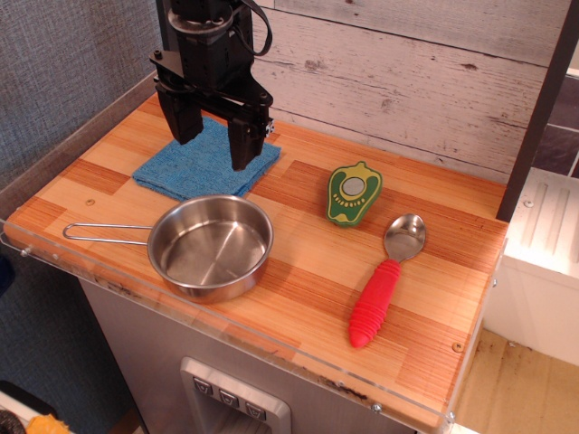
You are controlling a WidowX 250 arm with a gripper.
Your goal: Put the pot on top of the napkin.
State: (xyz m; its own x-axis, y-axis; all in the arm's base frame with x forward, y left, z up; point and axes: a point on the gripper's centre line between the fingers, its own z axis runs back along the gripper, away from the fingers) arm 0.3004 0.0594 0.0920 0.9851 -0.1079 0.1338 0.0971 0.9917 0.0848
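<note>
The pot is a small shallow shiny steel pan on the wooden table, near the front left edge. Its thin wire loop handle points left. The napkin is a folded blue terry-cloth square lying just behind the pot, touching or nearly touching its far rim. My black gripper hangs over the napkin with its two fingers spread wide apart. It is open and holds nothing. Part of the napkin is hidden behind the fingers.
A green pepper-shaped toy lies right of the napkin. A steel spoon with a red handle lies at the front right. A clear plastic lip runs along the table's front edge. A plank wall stands behind.
</note>
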